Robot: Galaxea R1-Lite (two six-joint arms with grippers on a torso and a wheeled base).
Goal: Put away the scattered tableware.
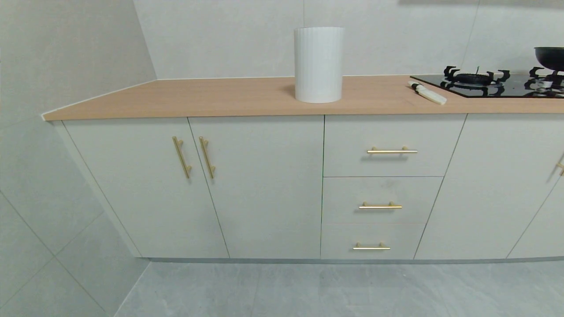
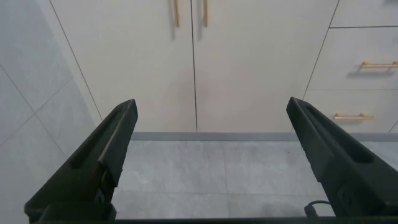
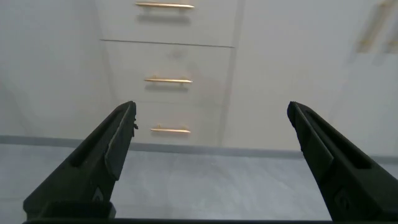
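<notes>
Both left pincer [image 2: 211, 106] and right pincer [image 3: 210, 107] gape; utensil [image 1: 426, 92] lies diagonally, pale end frontward.

The left end effector [image 2: 211, 104] carried two long, flat fingers [image 2: 102, 155], matte black, tapering toward the tips, each with a shallow recessed channel along its length. A thin black cable [image 2: 316, 206] looped at one finger's base. The right end effector [image 3: 210, 107] was of identical build and colour.
</notes>
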